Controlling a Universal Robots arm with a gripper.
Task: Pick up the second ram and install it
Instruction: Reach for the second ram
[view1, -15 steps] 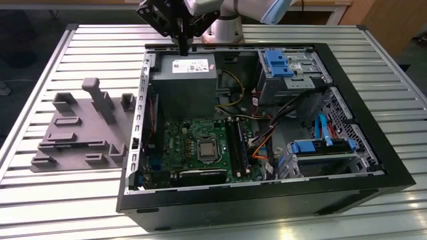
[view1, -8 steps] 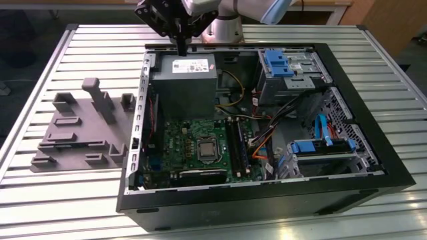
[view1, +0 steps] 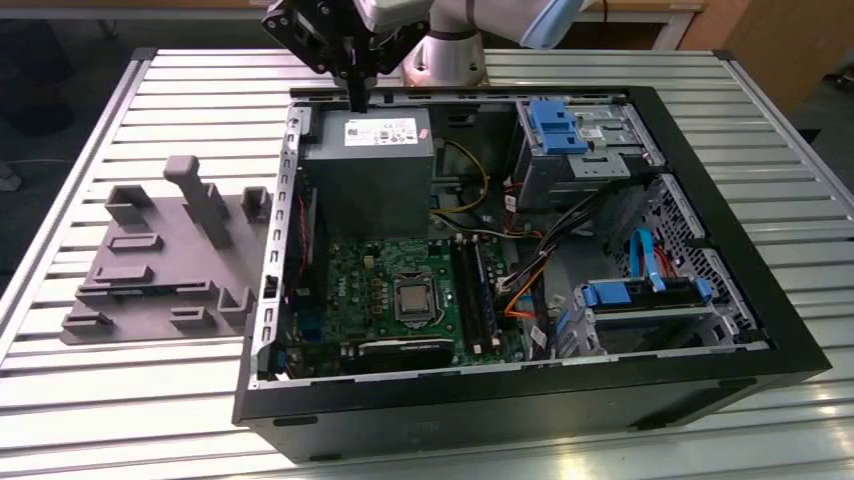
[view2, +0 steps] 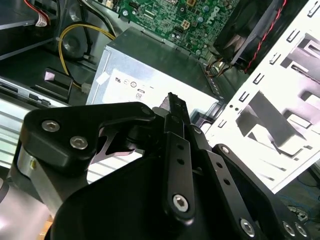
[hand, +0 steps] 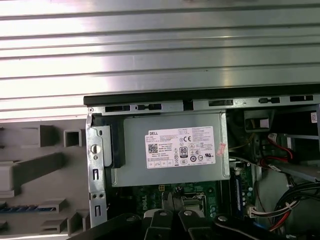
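I read the gripper (view1: 360, 98) as closed. Its jaws are drawn together into one thin tip, and I see nothing held between them in the exterior view or in either wrist view. It hangs over the far wall of the open computer case (view1: 534, 400). The power supply (view1: 367, 180) sits just below the jaws, and the green motherboard (view1: 360, 290) lies further into the case beyond it.

The second ram (hand: 30, 207) is not in the case. In the first wrist view it shows as a blue strip standing on its long edge in a slot of the grey tray (hand: 75, 175), which sits on the slatted table (view1: 120, 110). It is well off to one side of the jaws and lower than them, towards the exterior view's left. The case's side wall stands between the jaws and the ram. Its long axis runs along the table's slats, so I judge it lies roughly end-on to that wall rather than across it. Part of its length runs out of the picture.
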